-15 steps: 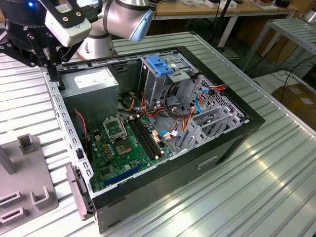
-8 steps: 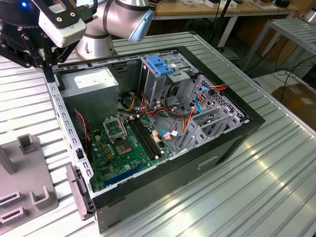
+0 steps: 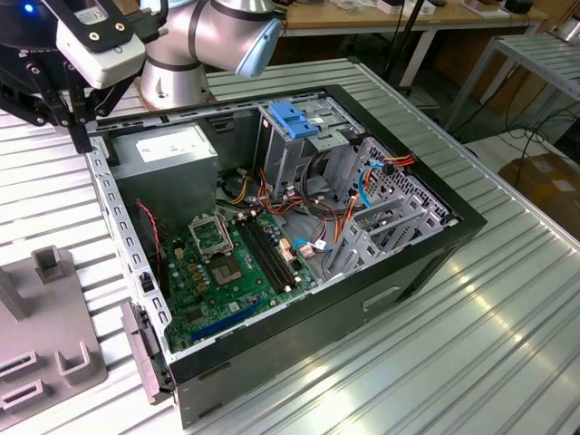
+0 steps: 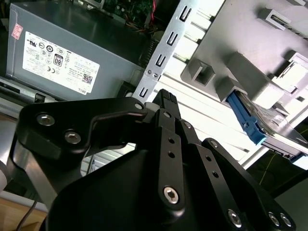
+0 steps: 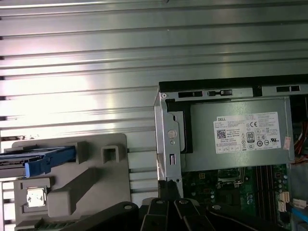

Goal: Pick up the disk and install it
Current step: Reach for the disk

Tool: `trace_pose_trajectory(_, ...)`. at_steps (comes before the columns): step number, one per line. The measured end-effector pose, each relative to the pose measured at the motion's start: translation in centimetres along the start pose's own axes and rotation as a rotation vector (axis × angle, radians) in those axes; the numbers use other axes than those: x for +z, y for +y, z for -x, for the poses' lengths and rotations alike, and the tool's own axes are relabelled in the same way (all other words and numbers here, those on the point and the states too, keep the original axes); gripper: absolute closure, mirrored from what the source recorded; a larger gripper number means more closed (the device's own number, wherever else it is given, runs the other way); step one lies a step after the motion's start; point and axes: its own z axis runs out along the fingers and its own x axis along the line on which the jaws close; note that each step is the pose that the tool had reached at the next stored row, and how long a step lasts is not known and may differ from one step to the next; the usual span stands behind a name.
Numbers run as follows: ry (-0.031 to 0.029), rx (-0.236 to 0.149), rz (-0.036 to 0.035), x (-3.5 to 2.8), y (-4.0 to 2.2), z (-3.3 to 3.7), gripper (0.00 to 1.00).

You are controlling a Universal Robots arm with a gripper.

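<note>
Currently, the gripper point(image 4: 166, 98) hangs at the corner of the open computer case point(image 3: 390, 294), with its jaws closed together and gripping nothing.

Both wrist views show the one disk point(image 5: 36, 159). It lies in a slot of the grey fixture point(image 5: 91, 185) on the slatted table point(image 3: 507, 344), beside the case and well apart from the gripper.

The exterior view shows the case interior:
- one green motherboard point(image 3: 227, 263)
- one grey power supply point(image 3: 168, 149), at the gripper's end
- one tall drive cage point(image 3: 281, 159), topped by one blue bracket point(image 3: 294, 118)
- a bundle of cables point(image 3: 396, 163)
</note>
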Motion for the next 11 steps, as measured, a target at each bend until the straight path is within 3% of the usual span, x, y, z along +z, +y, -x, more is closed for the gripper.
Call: trace_pose_trajectory(11, 0.0000, 0.000, 0.0000, -0.03, -0.07, -1.15, 0.90)
